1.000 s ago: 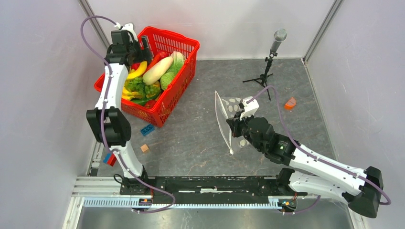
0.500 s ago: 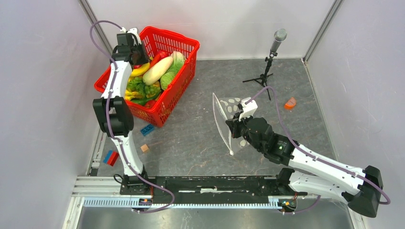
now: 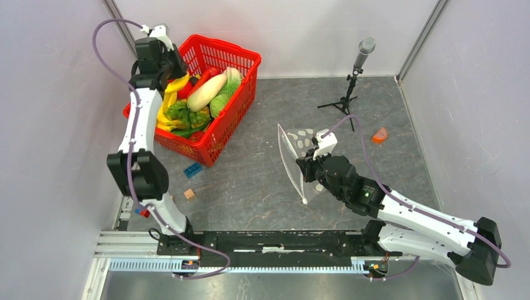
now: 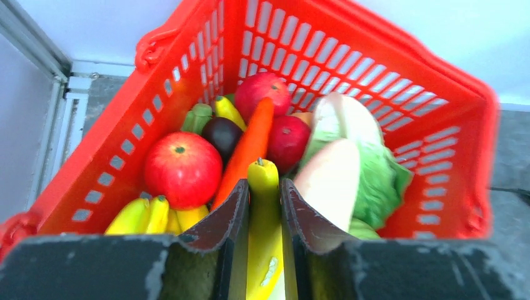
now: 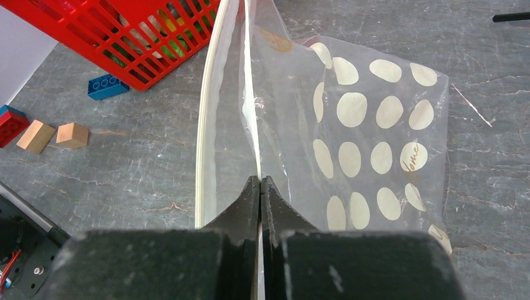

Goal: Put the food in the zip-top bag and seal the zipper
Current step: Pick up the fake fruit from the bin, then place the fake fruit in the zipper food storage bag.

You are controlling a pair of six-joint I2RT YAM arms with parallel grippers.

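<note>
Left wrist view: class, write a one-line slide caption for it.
Left gripper shut on a yellow banana over the packed red basket.

Light: bright, even and diffuse. Shadows: soft, cast just beside the red basket (image 3: 234, 122). Sharpness: the overhead view is rendered crisp. In the left wrist view the basket's rims are bowed and softened, and the near fingers (image 4: 228, 237) are blurred.

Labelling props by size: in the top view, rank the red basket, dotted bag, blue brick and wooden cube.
Largest first: red basket, dotted bag, blue brick, wooden cube. The bag is seen partly edge-on.
</note>
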